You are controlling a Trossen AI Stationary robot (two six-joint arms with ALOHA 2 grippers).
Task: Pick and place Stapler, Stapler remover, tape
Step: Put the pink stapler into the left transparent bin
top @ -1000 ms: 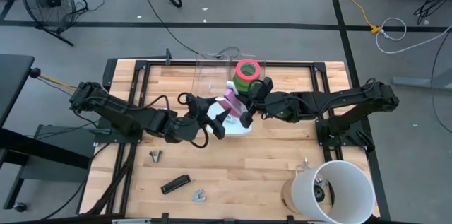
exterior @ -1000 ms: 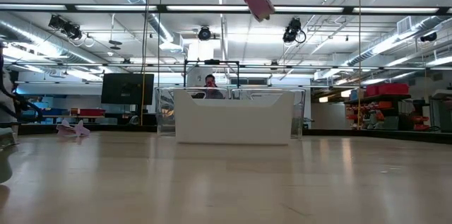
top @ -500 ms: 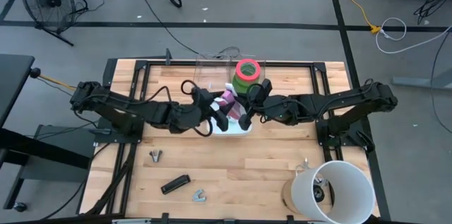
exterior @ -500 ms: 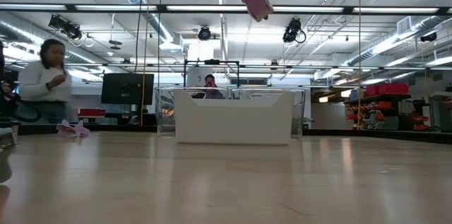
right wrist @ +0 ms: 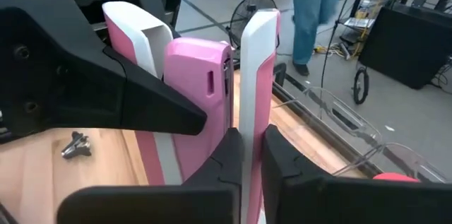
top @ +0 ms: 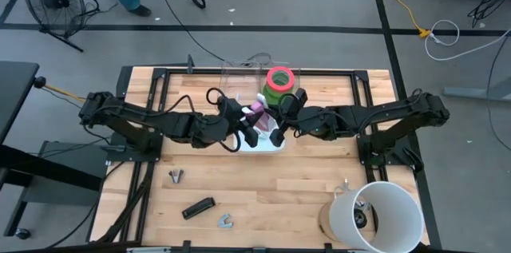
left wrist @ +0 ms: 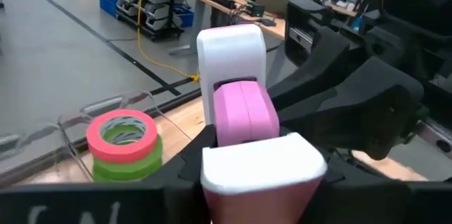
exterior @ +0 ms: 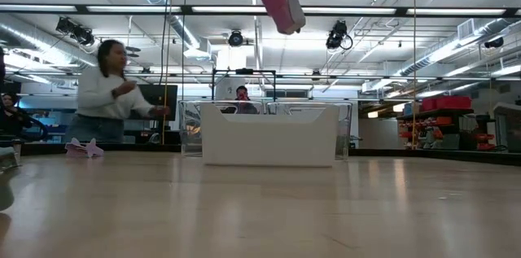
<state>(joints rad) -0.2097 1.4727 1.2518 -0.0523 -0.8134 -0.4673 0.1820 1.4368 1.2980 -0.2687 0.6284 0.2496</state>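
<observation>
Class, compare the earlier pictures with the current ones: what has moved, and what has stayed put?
The left claw slid toward the tape stack, closing on the pink stapler that the right claw holds above the white bin. The stapler tilted. A person walked in behind. Tape and bin stayed.

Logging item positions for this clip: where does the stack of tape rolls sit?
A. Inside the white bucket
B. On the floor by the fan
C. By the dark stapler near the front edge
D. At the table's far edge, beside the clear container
D: the high view shows the tape rolls stacked at the far edge, next to the clear container.
</observation>
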